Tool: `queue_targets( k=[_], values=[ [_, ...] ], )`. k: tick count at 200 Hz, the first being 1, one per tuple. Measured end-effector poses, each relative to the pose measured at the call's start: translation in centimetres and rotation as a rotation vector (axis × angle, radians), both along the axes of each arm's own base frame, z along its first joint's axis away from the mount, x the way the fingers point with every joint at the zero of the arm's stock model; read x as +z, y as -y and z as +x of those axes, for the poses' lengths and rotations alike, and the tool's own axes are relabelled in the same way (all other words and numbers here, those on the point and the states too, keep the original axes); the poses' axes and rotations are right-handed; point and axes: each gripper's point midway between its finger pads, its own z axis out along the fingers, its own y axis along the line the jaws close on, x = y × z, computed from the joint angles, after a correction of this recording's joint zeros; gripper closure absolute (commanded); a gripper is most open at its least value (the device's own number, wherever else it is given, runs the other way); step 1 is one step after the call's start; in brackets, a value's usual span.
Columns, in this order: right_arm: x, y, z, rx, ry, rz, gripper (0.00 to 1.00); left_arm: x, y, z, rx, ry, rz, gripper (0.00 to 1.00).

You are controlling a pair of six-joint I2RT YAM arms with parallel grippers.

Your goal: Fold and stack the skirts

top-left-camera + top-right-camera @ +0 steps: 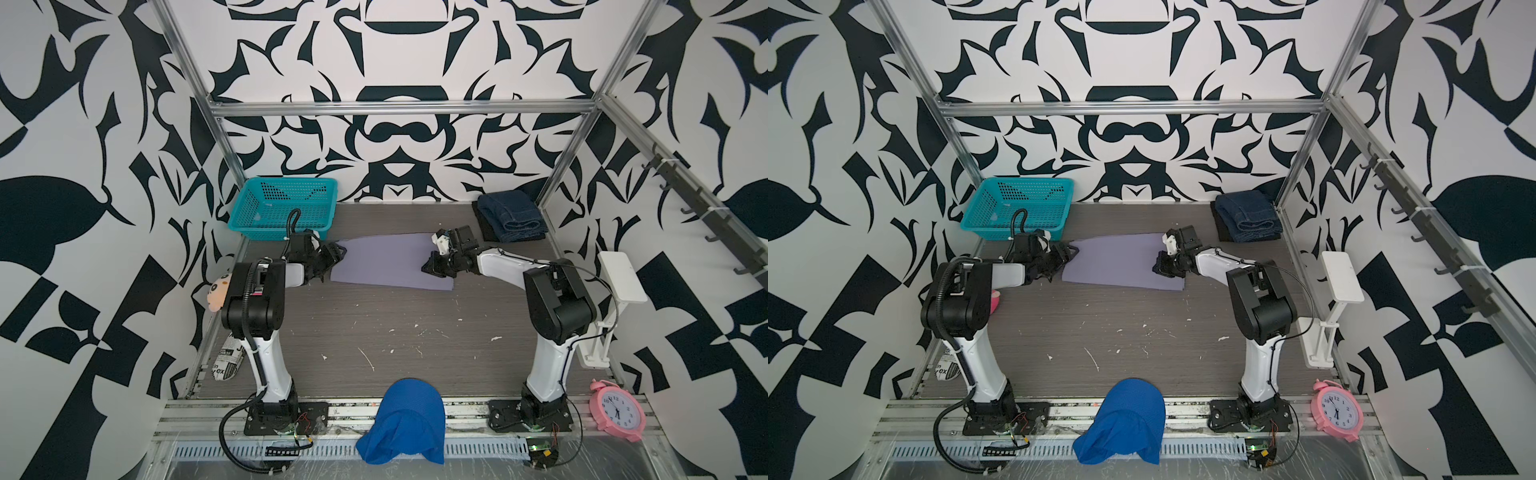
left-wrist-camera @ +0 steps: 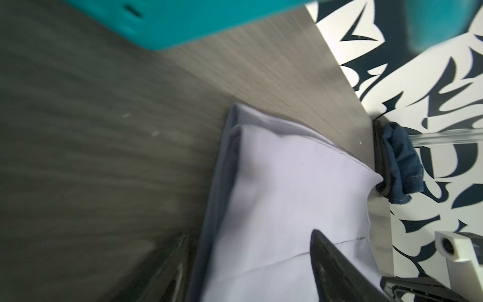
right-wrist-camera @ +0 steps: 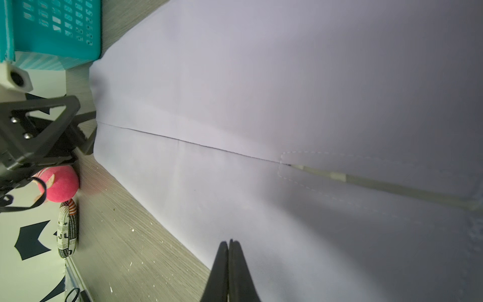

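Grey wood-grain table [image 1: 395, 332], scuffed and flecked with white chips, boxed in by an aluminium frame [image 1: 399, 108] and walls [image 1: 395, 54] of bold black-and-white pattern. Far left corner: teal basket [image 1: 282, 208]. Far right corner: folded denim skirt [image 1: 513, 214] atop the black skirt [image 1: 486, 230], a small stack against the frame post.

Spread flat across the far middle, between basket and stack: lavender-grey skirt [image 1: 386, 262], with a long seam and a stitched zip placket showing in the right wrist view.

At its left edge, left gripper [image 1: 336, 253], fingers [image 2: 339, 274] well apart with the skirt's edge lying between them, nothing pinched. Over its right part, right gripper [image 1: 430, 266], fingers pressed together with nothing visibly between them. Touching the cloth or not, unclear.

On the front rail, bright blue mesh cap [image 1: 405, 419] draped over the edge. Pink alarm clock [image 1: 618, 409] at the right front corner. Along the right side, a white bracket shelf [image 1: 621, 276] and a row of dark hooks [image 1: 685, 195].
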Motion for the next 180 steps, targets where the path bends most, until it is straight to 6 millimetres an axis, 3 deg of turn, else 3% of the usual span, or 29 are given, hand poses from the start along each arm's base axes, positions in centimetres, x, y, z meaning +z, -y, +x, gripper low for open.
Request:
queue_targets(
  k=[16,36,111,151,180],
  values=[
    [0.0,0.0,0.0,0.000,-0.001,0.000,0.93,0.0,1.2,0.6,-0.021,0.019,-0.012,0.30],
    [0.0,0.0,0.0,0.000,-0.001,0.000,0.93,-0.3,2.2,0.8,-0.032,0.029,-0.039,0.43],
    [0.0,-0.1,-0.1,0.003,-0.004,0.006,0.94,-2.0,3.0,-0.1,-0.036,-0.014,-0.126,1.00],
    [0.5,0.2,-0.4,0.001,-0.006,-0.008,0.94,-1.9,1.6,-2.2,0.004,-0.070,-0.098,1.00],
    [3.1,0.3,-0.5,-0.002,0.057,-0.012,0.94,-0.5,0.1,-4.0,0.041,-0.109,-0.043,1.00]
  ],
)
